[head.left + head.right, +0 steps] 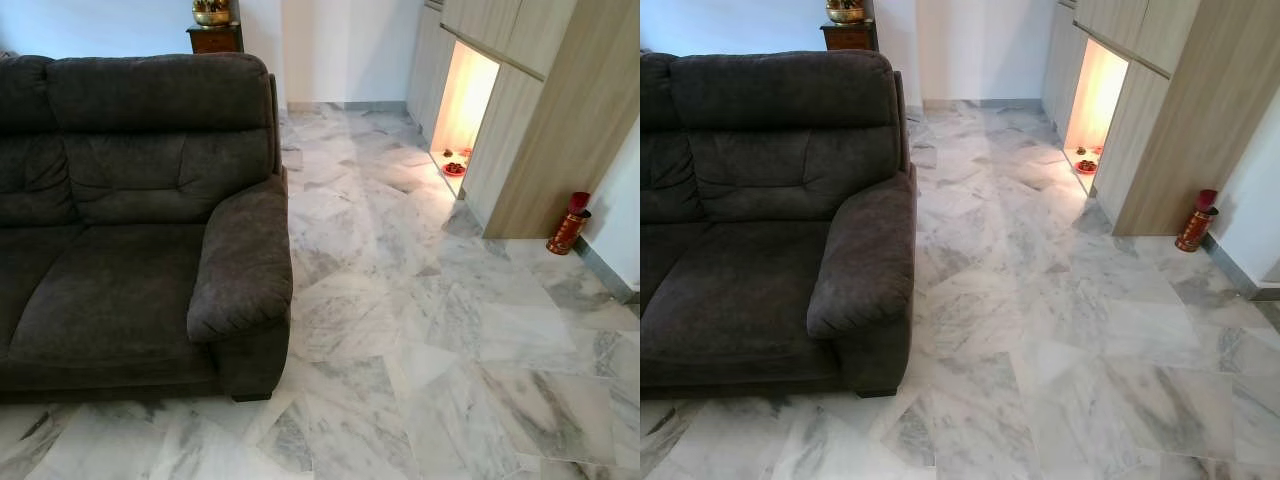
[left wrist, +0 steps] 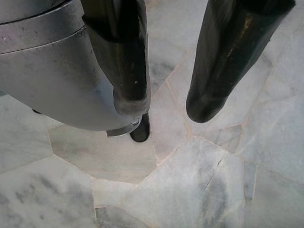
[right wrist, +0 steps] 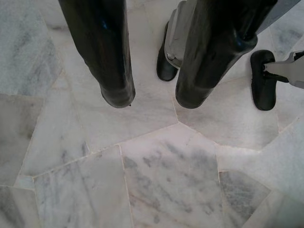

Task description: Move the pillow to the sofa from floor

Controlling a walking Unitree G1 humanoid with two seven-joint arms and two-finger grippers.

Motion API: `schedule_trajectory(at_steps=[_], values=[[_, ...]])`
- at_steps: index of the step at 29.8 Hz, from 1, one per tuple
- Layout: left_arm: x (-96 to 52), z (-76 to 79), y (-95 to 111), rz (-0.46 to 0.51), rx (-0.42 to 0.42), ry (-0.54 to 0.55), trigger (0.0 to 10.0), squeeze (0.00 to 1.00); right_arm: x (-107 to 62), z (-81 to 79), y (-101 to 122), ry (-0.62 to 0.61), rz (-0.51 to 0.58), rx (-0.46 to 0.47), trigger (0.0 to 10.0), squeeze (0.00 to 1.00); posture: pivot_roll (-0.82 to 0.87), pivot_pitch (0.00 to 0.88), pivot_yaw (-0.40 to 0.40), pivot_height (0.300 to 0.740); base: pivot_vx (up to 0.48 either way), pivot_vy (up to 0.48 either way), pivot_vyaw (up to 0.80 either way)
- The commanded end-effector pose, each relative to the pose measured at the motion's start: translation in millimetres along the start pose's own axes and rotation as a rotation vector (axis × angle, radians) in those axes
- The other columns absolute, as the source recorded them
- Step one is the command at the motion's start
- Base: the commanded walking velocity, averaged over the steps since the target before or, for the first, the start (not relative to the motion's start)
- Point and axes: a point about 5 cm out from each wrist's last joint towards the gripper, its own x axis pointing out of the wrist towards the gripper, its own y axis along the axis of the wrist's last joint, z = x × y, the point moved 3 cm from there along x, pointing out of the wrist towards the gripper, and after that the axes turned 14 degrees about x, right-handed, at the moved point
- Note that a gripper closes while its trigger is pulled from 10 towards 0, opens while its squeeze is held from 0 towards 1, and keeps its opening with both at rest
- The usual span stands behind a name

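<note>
While both arms hang idle over the marble floor (image 1: 400, 330), left end effector (image 2: 164, 102) and right end effector (image 3: 154, 97) parted and empty, I'd judge we're searching (sofa (image 1: 130, 220) bare): next, turn and locate the pillow.

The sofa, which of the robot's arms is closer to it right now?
Left, as a judgement: the sofa sits on the robot's left. Both the left gripper and the right gripper hang open over the marble floor, touching nothing.

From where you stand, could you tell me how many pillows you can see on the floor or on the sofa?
0. The marble floor beside the dark sofa shows no pillow, nor do the seat cushions. One may lie hidden behind the sofa or outside these views.
</note>
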Motion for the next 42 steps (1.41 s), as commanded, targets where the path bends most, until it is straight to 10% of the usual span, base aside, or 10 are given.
schedule_trajectory(at_steps=[1,29,42], values=[[8.3,-24.5,51.2,0.061,0.252,0.02,10.0,0.0,4.0,-11.9,18.5,-0.015,0.085,0.316,10.0,0.0,-0.06,0.016,0.076,0.74,0.0,0.0,0.0],[8.3,-24.7,51.1,0.061,0.254,0.02,10.0,0.0,3.8,-11.1,18.4,-0.021,0.088,0.316,10.0,0.0,-0.07,0.012,0.079,0.74,0.0,0.0,0.0],[7.5,-27.0,54.2,0.077,0.381,0.029,10.0,0.0,2.9,-6.5,18.4,-0.081,0.105,0.219,10.0,0.0,-0.05,0.0,0.078,0.74,0.0,0.0,0.0]])
